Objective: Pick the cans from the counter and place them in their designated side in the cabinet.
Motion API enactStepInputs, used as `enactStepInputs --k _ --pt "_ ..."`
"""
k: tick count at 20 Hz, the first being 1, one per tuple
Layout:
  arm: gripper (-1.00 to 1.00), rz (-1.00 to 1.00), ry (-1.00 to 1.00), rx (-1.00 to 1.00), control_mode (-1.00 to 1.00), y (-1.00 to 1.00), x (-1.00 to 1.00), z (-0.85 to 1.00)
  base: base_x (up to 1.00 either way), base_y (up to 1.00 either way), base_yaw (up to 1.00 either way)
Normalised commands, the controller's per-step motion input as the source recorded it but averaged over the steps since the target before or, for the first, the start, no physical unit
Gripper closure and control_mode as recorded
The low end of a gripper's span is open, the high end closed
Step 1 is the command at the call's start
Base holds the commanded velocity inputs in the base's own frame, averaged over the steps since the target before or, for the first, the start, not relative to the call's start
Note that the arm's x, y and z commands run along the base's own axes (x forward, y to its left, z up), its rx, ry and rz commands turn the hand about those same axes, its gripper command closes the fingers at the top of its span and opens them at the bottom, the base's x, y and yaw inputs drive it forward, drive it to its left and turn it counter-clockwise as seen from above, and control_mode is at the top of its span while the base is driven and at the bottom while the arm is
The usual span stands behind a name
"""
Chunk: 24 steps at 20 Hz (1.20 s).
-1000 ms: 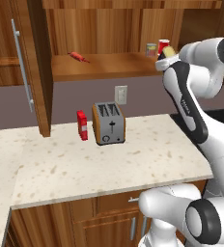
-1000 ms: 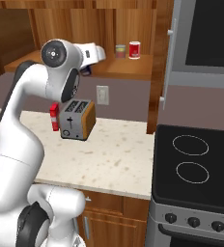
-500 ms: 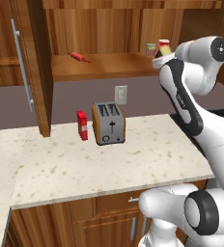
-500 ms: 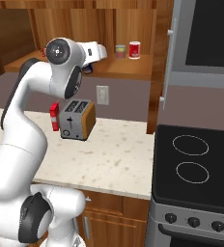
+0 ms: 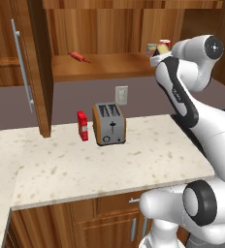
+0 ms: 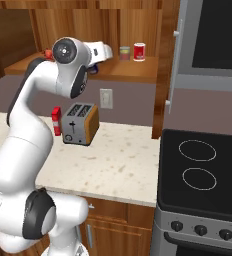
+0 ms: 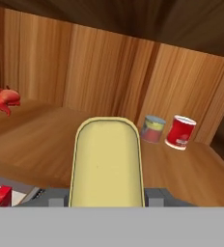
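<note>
My gripper (image 7: pixel 106 198) is shut on the squat can with the yellow top (image 7: pixel 106 161), which stands large in the middle of the hand view. From the right base view the hand (image 6: pixel 99 52) hovers at the front edge of the cabinet shelf (image 6: pixel 133 70), with the can's dark blue body (image 6: pixel 92 68) just under it. The other can (image 7: pixel 153 128), pale grey-green on top with a red label, stands on the shelf at the right, beside a red cup (image 7: pixel 180 132). In the left base view the arm hides most of the hand (image 5: pixel 158 57).
A red crab-like toy (image 5: pixel 78 57) lies at the left of the shelf. The cabinet door (image 5: pixel 22 72) stands open at the left. On the counter (image 5: pixel 109 167) are a toaster (image 5: pixel 109 123) and a red carton (image 5: pixel 82 125). A black stovetop (image 6: pixel 203 170) lies to the right.
The arm's upper joint has swung up and the hand has edged slightly toward the shelf, still shut on the yellow-topped can. Nothing on the shelf or counter has moved.
</note>
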Motion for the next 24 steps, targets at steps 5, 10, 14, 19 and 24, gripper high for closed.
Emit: enactStepInputs --k 5,10,14,19,24 --pt "1.00 0.00 0.01 0.00 -1.00 0.00 0.33 0.00 0.00 0.00 0.00" --pt "1.00 0.00 0.01 0.00 -1.00 0.00 0.32 0.00 0.00 0.00 0.00" --pt "1.00 0.00 0.00 0.00 -1.00 0.00 0.31 0.03 0.00 0.00 0.00" --pt "1.00 0.00 0.01 0.00 -1.00 0.00 0.32 0.01 0.00 0.00 0.00" --pt "1.00 0.00 0.01 0.00 -1.00 0.00 0.29 0.00 0.00 0.00 0.00"
